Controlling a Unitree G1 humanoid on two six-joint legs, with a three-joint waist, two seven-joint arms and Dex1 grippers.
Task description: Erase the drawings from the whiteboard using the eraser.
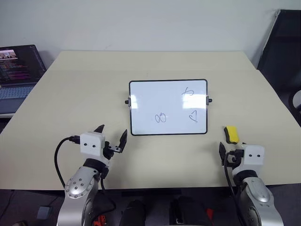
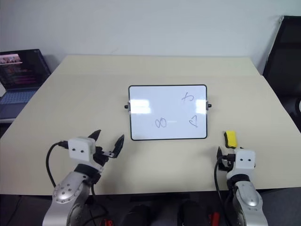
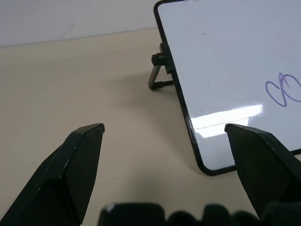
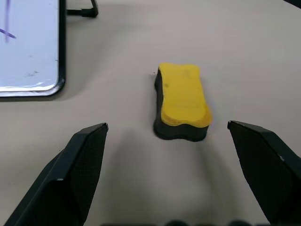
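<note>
The whiteboard [image 1: 155,99] stands at the middle of the beige table, black-framed. The drawings are thin blue marks on it: a squiggle [image 1: 188,92] at its far right, a heart [image 1: 193,116] below that, and a figure-eight [image 1: 161,117] near the front edge. The eraser [image 1: 231,134], yellow on top with a black underside, lies on the table just right of the board's near right corner. My right gripper [image 4: 167,126] stands open a short way in front of the eraser [image 4: 182,101], not touching it. My left gripper [image 1: 112,133] is open and empty, near the board's near left corner [image 3: 207,167].
An open laptop [image 1: 19,70] sits off the table's far left edge. A dark chair [image 1: 282,47] stands at the far right. The table [image 1: 84,84] has wide bare room around the board, and its front edge runs just under both grippers.
</note>
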